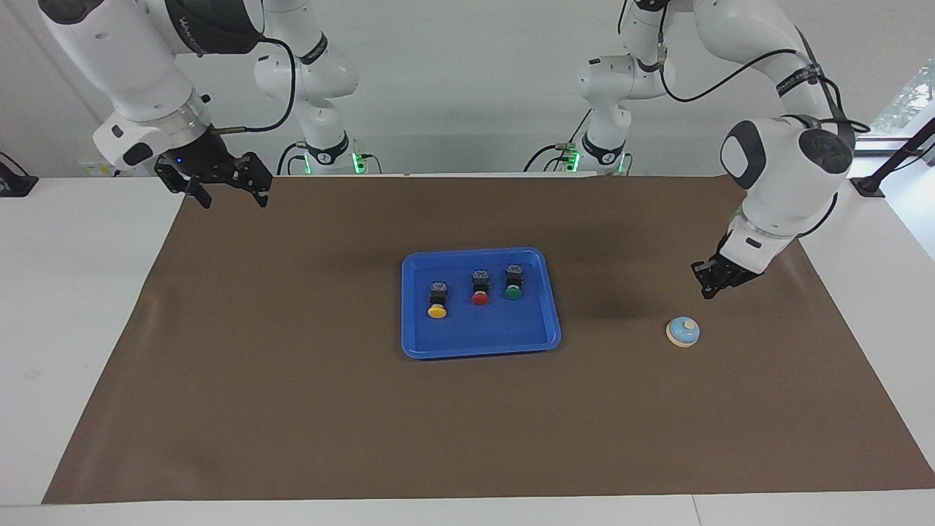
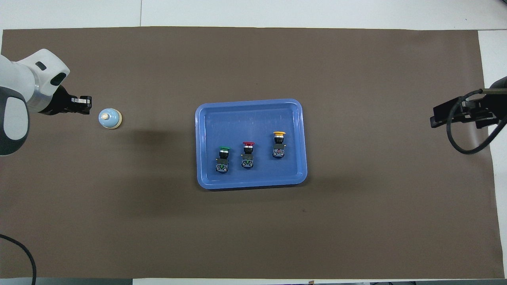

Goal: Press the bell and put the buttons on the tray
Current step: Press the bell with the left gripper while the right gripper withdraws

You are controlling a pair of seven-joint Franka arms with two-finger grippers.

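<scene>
Here the left gripper (image 1: 707,286), fingertips together and holding nothing, hangs in the air close to the bell (image 1: 683,331) but not yet above it, toward the left arm's end of the mat (image 1: 292,409). All three buttons (image 1: 480,286) already lie in the tray (image 1: 537,340), well away toward the middle. The right gripper (image 1: 228,185), jaws spread and empty, waits over the mat's side edge. Risk: a descent that starts off-centre would likely catch the dome's slope, sliding the light bell aside instead of ringing it.
</scene>
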